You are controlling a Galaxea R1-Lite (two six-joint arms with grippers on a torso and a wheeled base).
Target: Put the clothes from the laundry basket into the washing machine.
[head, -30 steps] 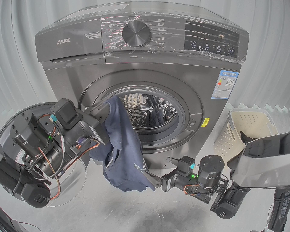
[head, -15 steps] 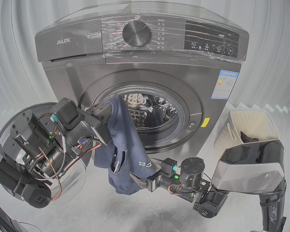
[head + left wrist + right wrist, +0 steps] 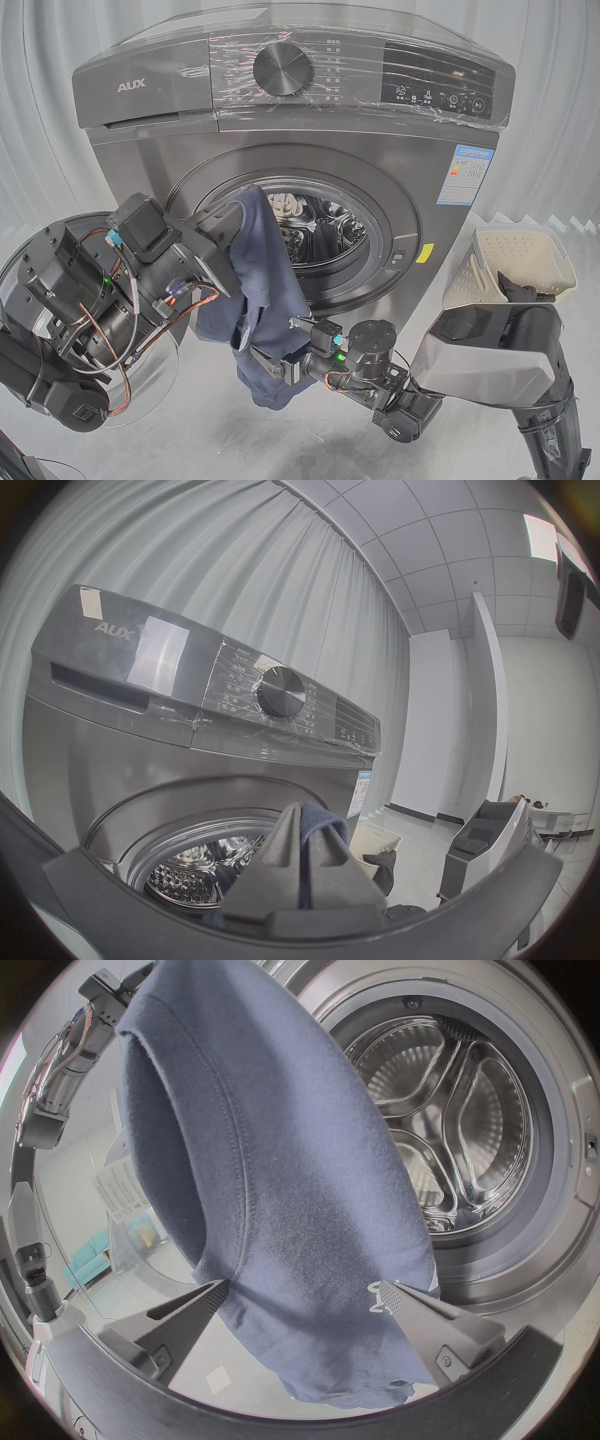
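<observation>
A: Jaws on the left gripper (image 3: 240, 207): what state, from the head view?

B: Clenched on the top edge of the navy garment (image 3: 269, 281), held up at the left rim of the washing machine (image 3: 400, 181) opening. The cloth hangs down in front of the left part of the drum (image 3: 325, 231) mouth.

A: And the right gripper (image 3: 279, 342)?

B: Low and near, its jaws spread wide on either side of the garment's lower part. The laundry basket (image 3: 519, 250) stands right of the machine with a dark cloth (image 3: 522, 290) in it. The door (image 3: 156, 375) hangs open on the left.

A: Left wrist view?

B: The left gripper (image 3: 301, 855) has its jaws pressed together, with a fold of the navy garment (image 3: 322, 820) sticking out between them. The drum (image 3: 194, 867) sits just beyond, and the laundry basket (image 3: 375, 839) is farther off.

A: Right wrist view?

B: The right gripper (image 3: 303, 1300) has its jaws released and well apart, and the navy garment (image 3: 281, 1166) hangs between the two tips. I cannot tell whether either tip touches the cloth. Behind it the drum (image 3: 450, 1129) gapes open.
</observation>
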